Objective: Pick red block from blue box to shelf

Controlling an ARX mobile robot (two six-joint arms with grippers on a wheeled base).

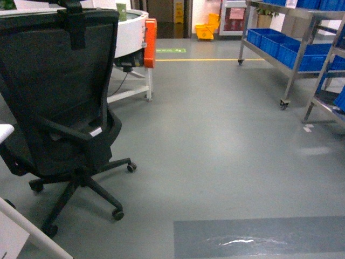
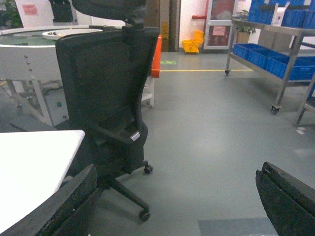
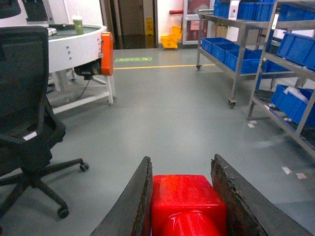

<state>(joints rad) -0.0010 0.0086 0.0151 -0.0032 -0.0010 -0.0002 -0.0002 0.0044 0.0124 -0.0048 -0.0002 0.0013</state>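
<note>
**Red block in the right tool, shelf across the floor**

The right tool [image 3: 184,196] is closed on the red block [image 3: 187,204], one dark finger pressed to each side. The left tool [image 2: 177,206] is spread wide with nothing between its fingers. A black office chair [image 1: 64,91] stands on the grey floor [image 1: 215,140] at left. The shelf [image 1: 294,40], loaded with blue crates [image 1: 280,43], stands well apart at right.

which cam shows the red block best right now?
Right wrist view: the red block fills the bottom centre, held between the right gripper fingers. Head and left wrist views don't show it, only the floor, a black office chair and the shelf.
</note>
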